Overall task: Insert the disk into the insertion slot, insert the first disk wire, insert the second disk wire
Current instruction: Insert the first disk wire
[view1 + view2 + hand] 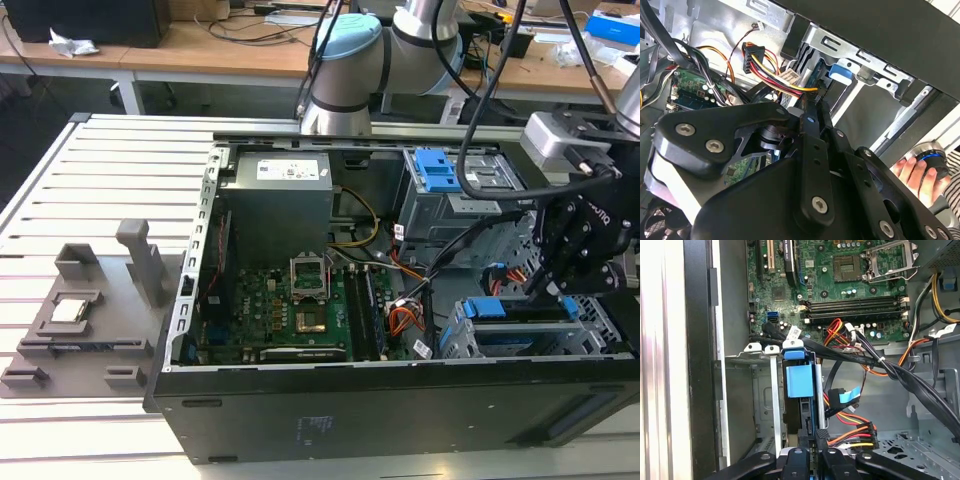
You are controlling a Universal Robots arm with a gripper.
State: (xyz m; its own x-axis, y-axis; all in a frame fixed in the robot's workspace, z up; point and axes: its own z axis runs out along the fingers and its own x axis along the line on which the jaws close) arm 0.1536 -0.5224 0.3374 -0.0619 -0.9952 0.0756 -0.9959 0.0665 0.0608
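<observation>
Disk: blue-framed drive [492,308] seated inside the slot, lower right of the exterior view.
Insertion slot: low grey perforated cage [455,342].
Disk wires: blue flat cable [849,394] and red-yellow-black bundle [852,432], just beside the disk.

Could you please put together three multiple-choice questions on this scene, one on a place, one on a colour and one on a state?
1. Where is the gripper in the exterior view?
A. Over the motherboard's socket.
B. At the insertion slot, on the exterior view's right.
C. Above the grey fixtures outside the case.

2. What colour is the carrier around the disk?
A. Red.
B. Green.
C. Blue.

3. Where is the disk?
A. Inside the insertion slot.
B. Flat on the table outside the case.
C. On top of the power supply.

Answers:
1 B: the gripper hangs right at the low perforated cage.
2 C: the first wrist view shows a bright blue frame.
3 A: the disk sits between the slot's metal walls.
</observation>
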